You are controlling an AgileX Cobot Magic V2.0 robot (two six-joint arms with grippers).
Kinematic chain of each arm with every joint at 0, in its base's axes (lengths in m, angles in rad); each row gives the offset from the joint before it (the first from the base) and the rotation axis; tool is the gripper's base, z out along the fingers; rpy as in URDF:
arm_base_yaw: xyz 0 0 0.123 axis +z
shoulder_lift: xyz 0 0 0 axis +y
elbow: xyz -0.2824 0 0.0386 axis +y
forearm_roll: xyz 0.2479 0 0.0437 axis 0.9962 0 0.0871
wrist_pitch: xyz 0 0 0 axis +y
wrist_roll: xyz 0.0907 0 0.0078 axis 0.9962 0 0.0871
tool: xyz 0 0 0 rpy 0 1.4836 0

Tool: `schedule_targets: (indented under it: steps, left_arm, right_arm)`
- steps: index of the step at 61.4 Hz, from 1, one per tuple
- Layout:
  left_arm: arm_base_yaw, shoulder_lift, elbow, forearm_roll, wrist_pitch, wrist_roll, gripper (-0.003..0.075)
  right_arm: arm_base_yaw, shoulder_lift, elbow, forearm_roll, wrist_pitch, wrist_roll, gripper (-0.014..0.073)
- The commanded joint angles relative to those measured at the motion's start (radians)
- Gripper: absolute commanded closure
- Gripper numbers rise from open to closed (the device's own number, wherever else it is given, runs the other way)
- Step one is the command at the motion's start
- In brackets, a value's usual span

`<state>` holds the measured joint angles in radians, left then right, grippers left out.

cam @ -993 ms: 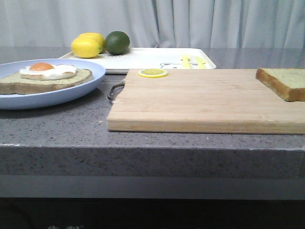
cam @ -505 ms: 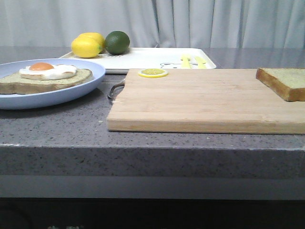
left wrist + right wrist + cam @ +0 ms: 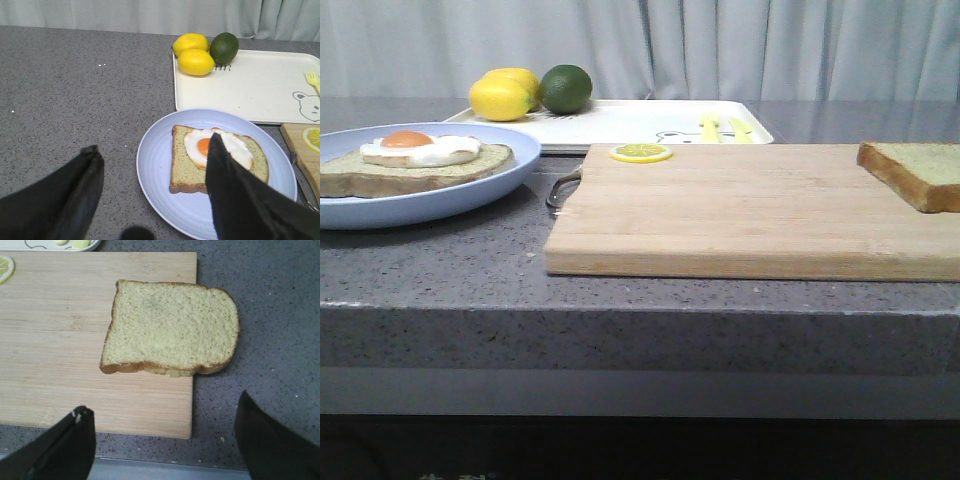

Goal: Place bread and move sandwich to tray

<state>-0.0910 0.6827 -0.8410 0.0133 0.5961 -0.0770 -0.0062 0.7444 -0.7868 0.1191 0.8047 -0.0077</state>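
Observation:
The bread (image 3: 918, 173) lies on the right end of the wooden cutting board (image 3: 750, 205), overhanging its edge; it also shows in the right wrist view (image 3: 170, 329). My right gripper (image 3: 162, 412) is open and empty, above the board's near corner, short of the bread. One bread slice with a fried egg (image 3: 415, 160) lies on the pale blue plate (image 3: 470, 195) at the left; it also shows in the left wrist view (image 3: 187, 160). My left gripper (image 3: 152, 150) is open and empty above the plate's (image 3: 160, 165) near side. The cream tray (image 3: 630, 122) stands behind. Neither gripper shows in the front view.
Two lemons (image 3: 502, 97) and a green avocado (image 3: 566, 88) sit on the tray's left end. A lemon slice (image 3: 641, 153) lies on the board's far left corner. Yellow cutlery (image 3: 720, 129) lies on the tray's right side. The counter's front edge is near.

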Motion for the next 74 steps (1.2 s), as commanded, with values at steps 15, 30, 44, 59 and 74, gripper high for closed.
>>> schedule_targets:
  steps: [15,30,44,59,74]
  left_arm:
    - [-0.056,0.004,-0.025,-0.006,-0.085,0.002,0.0272]
    - [-0.128,0.004,-0.029,0.004,-0.045,0.002,0.0276]
    - [-0.133,0.004,-0.029,0.001,-0.034,0.002,0.0281]
    - [-0.133,0.002,-0.029,-0.013,-0.032,0.002,0.0281]
    - [-0.133,-0.002,-0.029,-0.032,-0.025,0.034,0.0282]
  right_arm:
    - [0.0,0.122,-0.151,0.039,0.035,0.002,-0.0009]
    - [-0.131,0.307,-0.344,0.04,0.23,0.008,-0.0009]
    - [-0.422,0.429,-0.382,0.182,0.309,-0.071,-0.0009]
    - [-0.64,0.543,-0.382,0.572,0.382,-0.292,-0.0009]
    - [-0.658,0.667,-0.382,0.673,0.424,-0.388,-0.0009]
